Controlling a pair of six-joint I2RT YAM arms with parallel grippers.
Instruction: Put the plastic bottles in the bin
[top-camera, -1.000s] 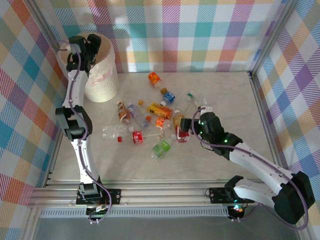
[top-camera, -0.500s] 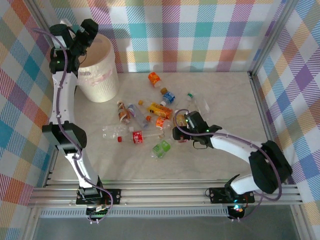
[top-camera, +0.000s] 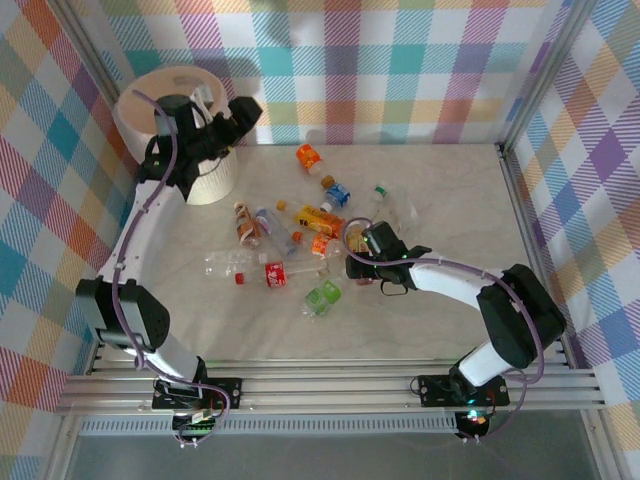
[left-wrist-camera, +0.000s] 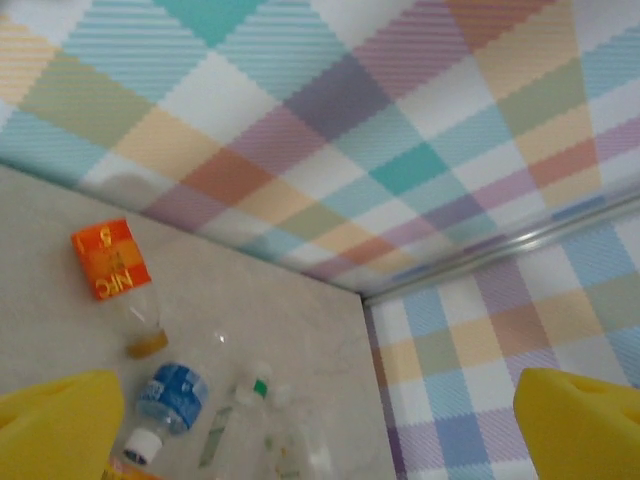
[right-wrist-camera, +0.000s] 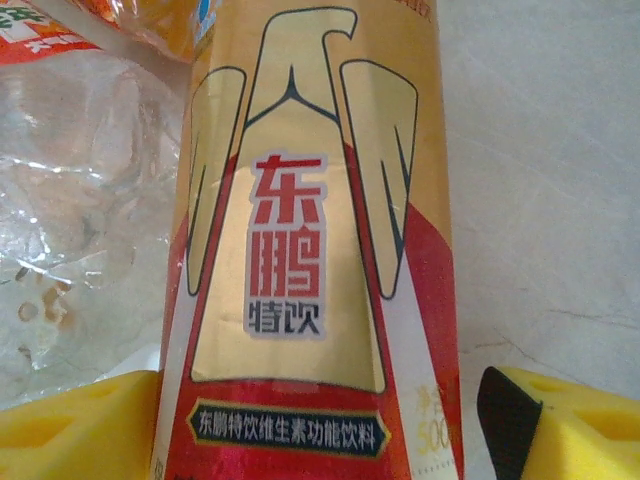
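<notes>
Right gripper (right-wrist-camera: 305, 425): down in the pile. The yellow pads stand on either side of a gold-and-red labelled bottle (right-wrist-camera: 300, 200). The jaws are part-way apart. A sliver of table (right-wrist-camera: 540, 150) shows between the label and the right-hand pad, so I read no firm hold. On the left-hand side the label overlaps the pad, and I cannot tell whether they touch.

Key relation: the bottle's long axis runs straight up the right wrist view, square to the line between the pads. The jaws cross it at the waist, and to my eye closing needs no turn of the wrist.

Outward: a crumpled clear bottle (right-wrist-camera: 80, 200) lies just beside the labelled one, touching or nearly so. It may drag along on the lift.

Left gripper (left-wrist-camera: 320, 430): spread wide with nothing between the tips, hanging just beside the bin (top-camera: 150, 78). It looks out at an orange-labelled bottle (left-wrist-camera: 110, 260) and a blue-labelled one (left-wrist-camera: 170, 395).

The plastic bottles (top-camera: 290, 240) lie scattered mid-table. The bin stands in the far left corner, well apart from the right gripper, with the pile between them.

The wrist view gives the pad gap and label. The overhead view gives the route to the bin, though the arm hides most of the straddled bottle there.
</notes>
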